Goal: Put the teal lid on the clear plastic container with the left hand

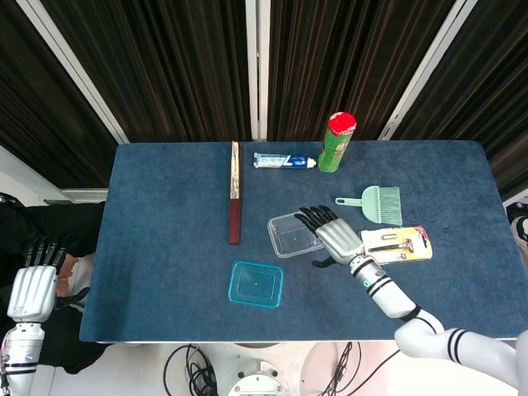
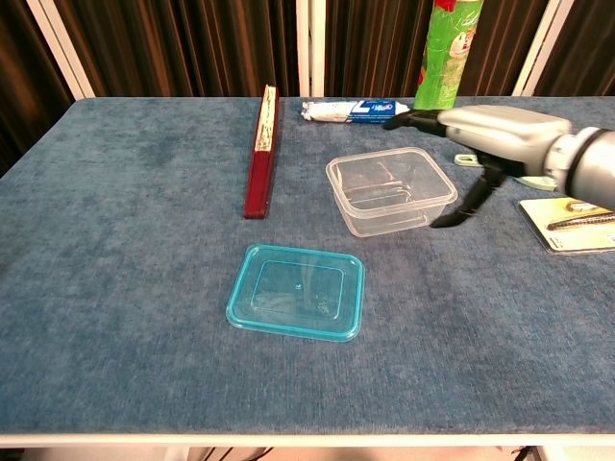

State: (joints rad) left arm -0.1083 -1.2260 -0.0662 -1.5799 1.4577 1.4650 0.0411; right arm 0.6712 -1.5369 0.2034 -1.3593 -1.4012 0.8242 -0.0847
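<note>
The flat teal plastic lid [image 2: 296, 292] lies on the blue felt worktop [image 2: 125, 240], just in front of and a bit left of the clear rectangular plastic container [image 2: 391, 189] — near it but not touching. The right robot hand [image 1: 332, 233] is over the container's right edge, palm down with the fingers spread and nothing in them; in the chest view its thumb angles down beside the container's right wall. The left robot hand [image 1: 35, 285] is off past the left edge of the worktop, fingers straight and loosely apart, holding nothing. Further back are a long dark red folded fan [image 2: 260, 150], a white and blue toothpaste tube [image 2: 348, 111] and a tall green can with a red cap [image 1: 337, 141].
</note>
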